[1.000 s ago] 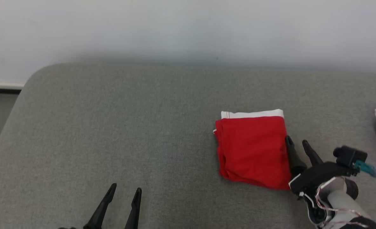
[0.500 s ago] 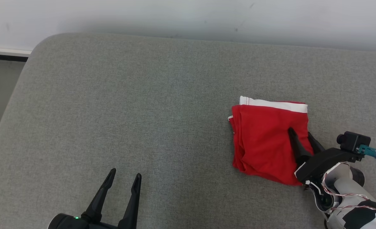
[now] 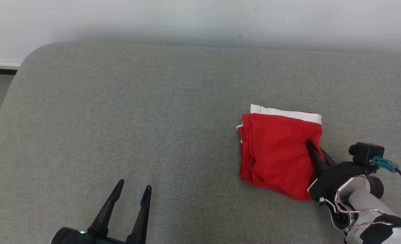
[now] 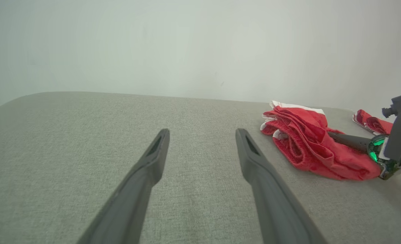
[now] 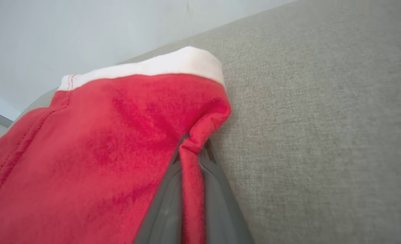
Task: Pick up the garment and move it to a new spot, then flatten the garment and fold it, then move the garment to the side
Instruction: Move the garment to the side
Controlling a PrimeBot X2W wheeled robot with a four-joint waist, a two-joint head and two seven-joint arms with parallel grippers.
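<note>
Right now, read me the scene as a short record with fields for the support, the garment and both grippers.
support: grey fabric-covered surface
task item: folded red cloth garment with a white band, lying on it at the robot's right
right gripper: shut on the garment's right edge, red cloth pinched between its fingers
left gripper: open, empty, apart from the garment
also: second red-and-white cloth beyond the right gripper

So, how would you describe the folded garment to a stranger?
On the grey padded surface, look to the right side. There lies a folded red garment with a white band. Unlike the other red cloth beyond, its edge is pinched by the right gripper.
</note>
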